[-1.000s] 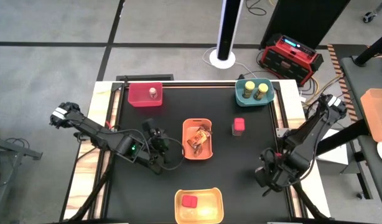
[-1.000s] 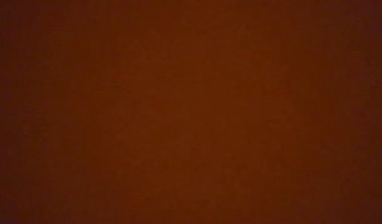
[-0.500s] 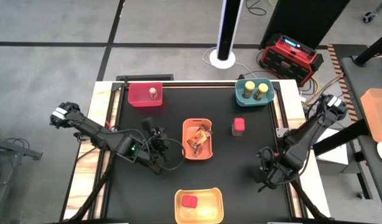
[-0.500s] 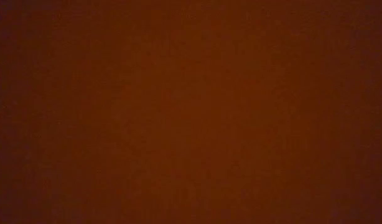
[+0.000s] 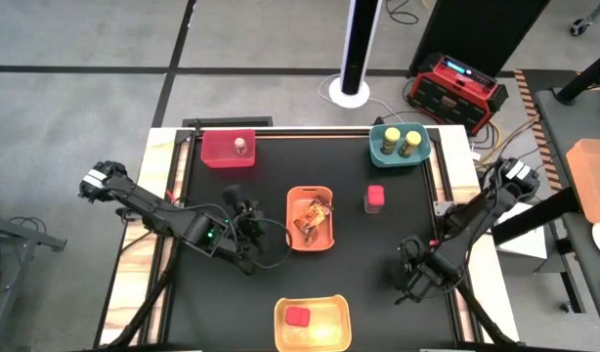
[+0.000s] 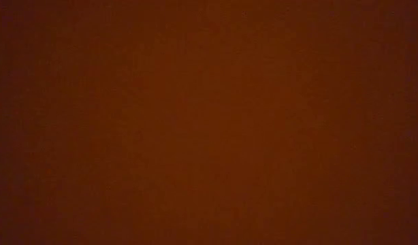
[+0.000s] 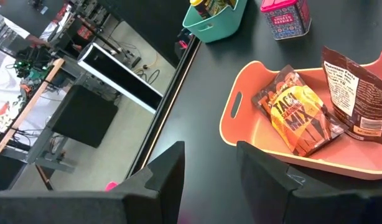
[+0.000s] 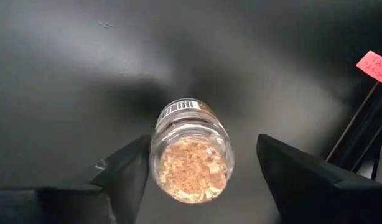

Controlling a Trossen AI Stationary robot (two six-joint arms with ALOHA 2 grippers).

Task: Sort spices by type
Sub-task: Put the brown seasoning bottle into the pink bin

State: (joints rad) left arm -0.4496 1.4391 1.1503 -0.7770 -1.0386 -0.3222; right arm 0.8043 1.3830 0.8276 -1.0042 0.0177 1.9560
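A black surface (image 5: 378,254) carried four plastic bins. The orange bin (image 5: 311,219) at its centre held two printed packets (image 7: 301,119), one lying flat and one propped against the wall. The yellow bin (image 5: 312,323) at the near edge held a red cube box (image 5: 298,316); a second red box (image 5: 375,198) stood alone on the surface between the orange and teal bins. The teal bin (image 5: 399,144) at the far right held two yellow-lidded jars (image 5: 402,142), and the red bin (image 5: 228,148) at the far left one silver-lidded jar (image 5: 240,146). The left gripper (image 5: 249,221) rested just beside the orange bin, fingers (image 7: 166,177) slightly apart and empty. The right gripper (image 5: 409,277) sat low near the right edge, fingers (image 8: 125,171) wide, a small flake-filled jar (image 8: 191,160) between them, touching one but not clamped.
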